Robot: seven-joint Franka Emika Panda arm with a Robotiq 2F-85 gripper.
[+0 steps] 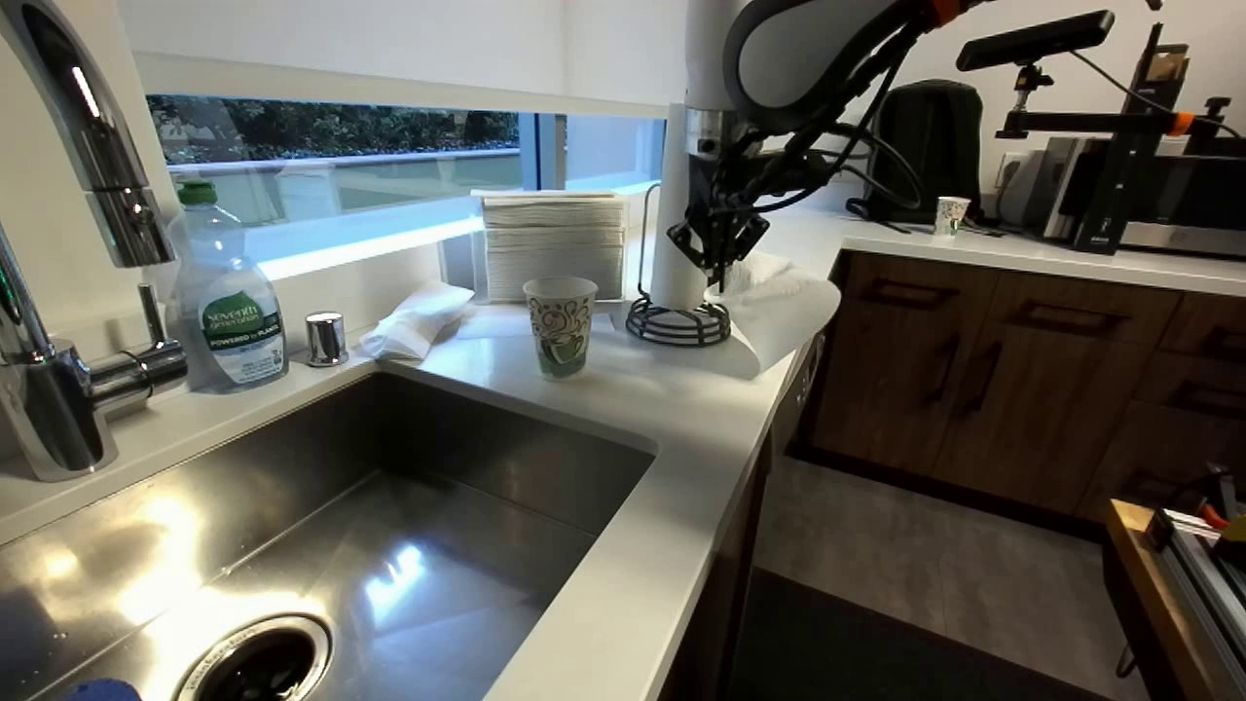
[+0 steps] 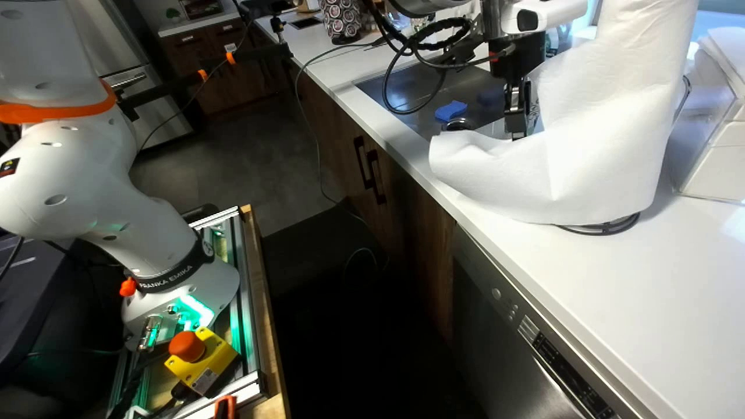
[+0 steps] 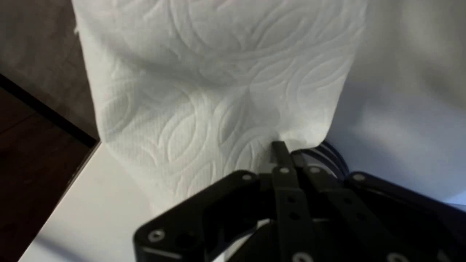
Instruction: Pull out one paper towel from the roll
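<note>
Clearly, the black two-fingered robot gripper (image 1: 719,282) has its fingers together; whether they pinch the thin, white, embossed paper towel (image 1: 793,307) beside their tips, I cannot tell. In an exterior view that towel spreads toward four o'clock from the tall white cylindrical roll (image 1: 672,190), upright on a round dark wire base (image 1: 678,329). In an exterior view its free end (image 2: 460,160) points between eight and nine o'clock from the roll. At nine o'clock from the base stands a tapered white paper cup (image 1: 562,331) printed in brown and green.
</note>
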